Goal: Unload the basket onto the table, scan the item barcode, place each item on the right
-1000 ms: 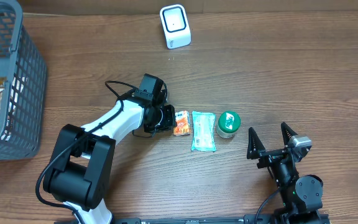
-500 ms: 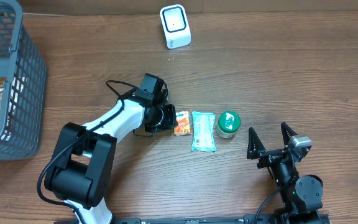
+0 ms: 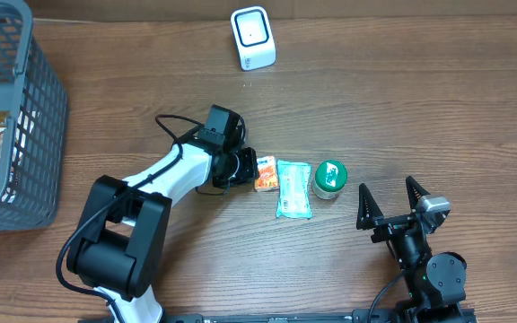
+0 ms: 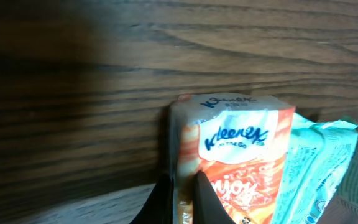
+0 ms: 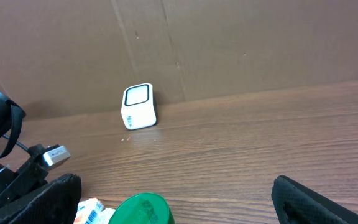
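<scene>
Overhead: the left gripper (image 3: 245, 169) is shut, empty, against the edge of the orange tissue pack (image 3: 265, 173) that faces it. The pack is mid-table, touching the teal packet (image 3: 293, 188), with the green-lidded jar (image 3: 329, 178) just beside that. The scanner (image 3: 253, 38) stands well apart, at the far edge, so I judge the carry across to it as the exposed leg. Left wrist: the fingers (image 4: 163, 199) only press against the pack's left side, and I see no hold yet. The soft wrapper may slip out or swing on the lift, and the teal packet leaning on it may be dragged along. I cannot tell whether the pack rests on the wood. I see no barcode on the visible face, so presenting the wrong face is a likely miss. Right wrist: the right gripper (image 5: 176, 179) is spread wide and empty, raised to the right of the jar and off the route; I note no hazard from it.
</scene>
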Tool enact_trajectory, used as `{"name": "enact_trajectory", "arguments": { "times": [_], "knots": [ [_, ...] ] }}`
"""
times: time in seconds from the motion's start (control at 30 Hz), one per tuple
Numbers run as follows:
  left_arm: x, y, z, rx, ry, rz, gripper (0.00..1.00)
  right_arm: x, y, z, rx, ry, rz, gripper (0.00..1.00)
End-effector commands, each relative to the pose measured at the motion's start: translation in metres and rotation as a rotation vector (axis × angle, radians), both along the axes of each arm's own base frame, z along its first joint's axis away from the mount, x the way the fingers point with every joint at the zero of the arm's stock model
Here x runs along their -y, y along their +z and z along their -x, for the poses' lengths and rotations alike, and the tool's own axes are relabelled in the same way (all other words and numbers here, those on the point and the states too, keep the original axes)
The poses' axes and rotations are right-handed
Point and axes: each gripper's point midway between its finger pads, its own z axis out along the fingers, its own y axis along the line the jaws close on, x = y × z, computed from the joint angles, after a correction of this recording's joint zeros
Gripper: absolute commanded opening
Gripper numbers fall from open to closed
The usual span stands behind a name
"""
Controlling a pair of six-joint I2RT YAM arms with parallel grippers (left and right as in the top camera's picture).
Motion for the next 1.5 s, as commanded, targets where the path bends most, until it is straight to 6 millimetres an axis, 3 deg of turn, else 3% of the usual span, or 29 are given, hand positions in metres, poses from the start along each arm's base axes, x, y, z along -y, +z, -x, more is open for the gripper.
{"name": "enact_trajectory", "arguments": {
  "times": [0.0, 0.13, 0.3, 0.4, 0.6, 0.67, 0.73, 0.77, 0.8, 0.83, 0.87, 1.07, 1.3, 1.47],
  "knots": [
    [-0.004, -0.02, 0.003, -0.02, 0.004, -0.063, 0.04, 0.003, -0.002, -0.001, 0.003, -0.014, 0.003, 1.0],
    [-0.003, -0.011, -0.001, -0.009, 0.006, -0.029, 0.05, 0.003, -0.002, -0.001, 0.003, -0.014, 0.003, 1.0],
    [-0.008, 0.035, -0.025, 0.101, 0.01, 0.003, 0.13, 0.003, -0.002, -0.001, 0.003, -0.014, 0.003, 1.0],
    [-0.015, 0.085, -0.041, 0.196, 0.022, 0.021, 0.21, 0.003, -0.002, -0.001, 0.003, -0.014, 0.003, 1.0],
    [-0.04, 0.197, -0.057, 0.36, 0.029, 0.032, 0.54, 0.003, -0.002, -0.001, 0.003, -0.014, 0.003, 1.0],
    [-0.054, 0.236, -0.058, 0.416, 0.037, 0.027, 0.61, 0.003, -0.002, -0.001, 0.003, -0.014, 0.003, 1.0],
    [-0.075, 0.277, -0.058, 0.477, 0.065, -0.005, 0.73, 0.003, -0.002, -0.001, 0.003, -0.014, 0.003, 1.0],
    [-0.085, 0.296, -0.058, 0.521, 0.056, -0.027, 0.84, 0.003, -0.002, -0.001, 0.003, -0.014, 0.003, 1.0],
    [-0.095, 0.312, -0.059, 0.565, 0.047, -0.054, 0.88, 0.003, -0.002, -0.001, 0.003, -0.014, 0.003, 1.0],
    [-0.117, 0.341, -0.06, 0.647, 0.054, -0.127, 0.94, 0.003, -0.002, -0.001, 0.003, -0.014, 0.003, 1.0],
    [-0.133, 0.357, -0.06, 0.685, 0.079, -0.175, 1.0, 0.003, -0.002, -0.001, 0.003, -0.014, 0.003, 1.0],
    [-0.228, 0.438, -0.061, 0.898, 0.263, -0.472, 1.0, 0.003, -0.002, -0.001, 0.003, -0.014, 0.003, 1.0],
    [-0.333, 0.479, -0.055, 0.972, 0.45, -0.849, 1.0, 0.003, -0.002, -0.001, 0.003, -0.014, 0.003, 1.0],
    [-0.391, 0.473, -0.051, 0.899, 0.498, -1.005, 1.0, 0.003, -0.002, -0.001, 0.003, -0.014, 0.003, 1.0]
  ]
}}
